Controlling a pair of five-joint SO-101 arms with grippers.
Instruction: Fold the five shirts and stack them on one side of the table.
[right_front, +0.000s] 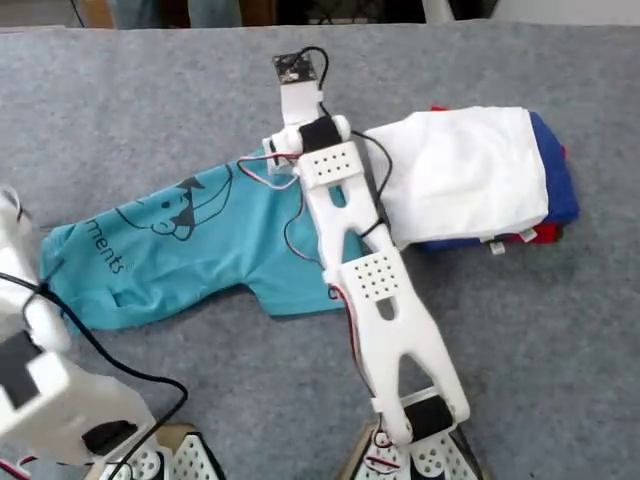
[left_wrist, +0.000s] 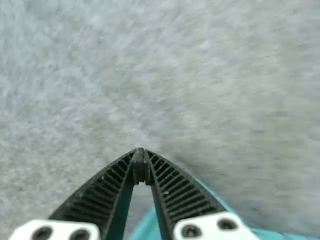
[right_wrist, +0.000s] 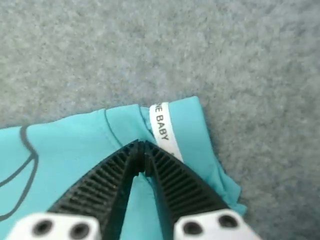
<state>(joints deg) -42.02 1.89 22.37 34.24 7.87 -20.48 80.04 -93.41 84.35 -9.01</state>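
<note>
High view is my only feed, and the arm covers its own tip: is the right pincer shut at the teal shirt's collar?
Observer: Yes, the right pincer is shut, its tips meeting over the teal shirt beside the white neck label.
Operator: Is cloth pinched between them?
Observer: Cannot tell; the fingers press together with no gap.
Operator: And the left pincer?
Observer: The left pincer is also shut, its tips over the bare grey table, with the shirt's edge under its base.

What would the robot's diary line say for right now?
teal shirt: spread on table | folded stack: white on top | left claw: shut, at shirt edge | right claw: shut beside neck label
</note>
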